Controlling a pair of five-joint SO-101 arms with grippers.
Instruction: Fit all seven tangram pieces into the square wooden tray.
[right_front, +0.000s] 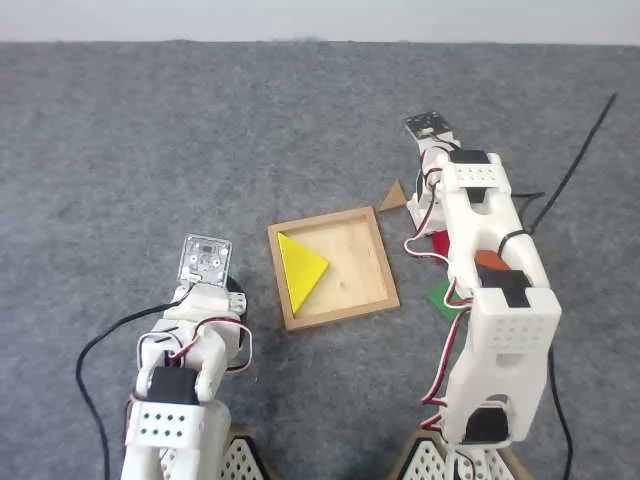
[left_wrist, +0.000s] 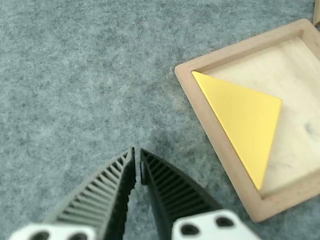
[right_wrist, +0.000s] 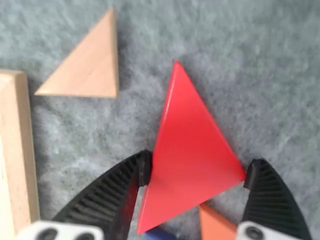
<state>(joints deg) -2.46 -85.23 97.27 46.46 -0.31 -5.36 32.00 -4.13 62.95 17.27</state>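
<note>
Red triangle (right_wrist: 187, 130) sits pinched by right end effector (right_wrist: 197, 170); left end effector (left_wrist: 137, 153) hovers pressed together.

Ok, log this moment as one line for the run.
left claw shut over mat beside tray | right claw shut on red triangle, on mat | tray holds yellow triangle

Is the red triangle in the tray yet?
No, the red triangle lies on the grey mat outside the wooden tray, between the fingers of the right gripper.
</note>
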